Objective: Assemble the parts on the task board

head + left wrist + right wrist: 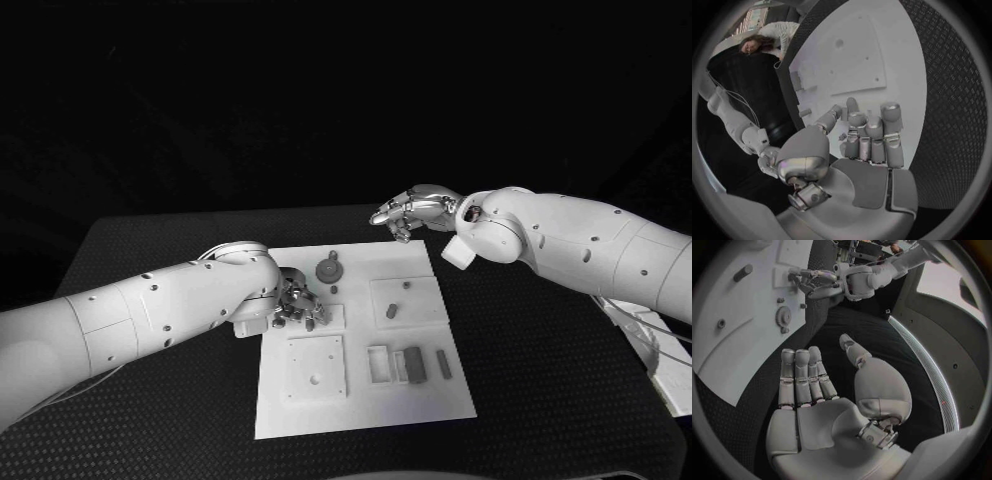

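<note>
The white task board (361, 400) lies mid-table. On it are a grey gear (330, 270), a short peg (392, 311) on a raised plate, and upright blocks (414, 365) beside a frame. My left hand (299, 306) hovers over the board's left edge with its fingers pointing down, and I see nothing held in it. In the left wrist view its fingers (870, 137) are curled and close together, the thumb apart. My right hand (411, 212) hangs above the board's far edge; its fingers (801, 377) are straight and close together, holding nothing. The gear (784, 317) and the left hand (811, 280) appear in the right wrist view.
A square plate (316, 367) with small holes sits on the board's near left and shows in the left wrist view (857, 55). Black table (548, 370) surrounds the board. White cables (656, 345) lie at the table's right edge.
</note>
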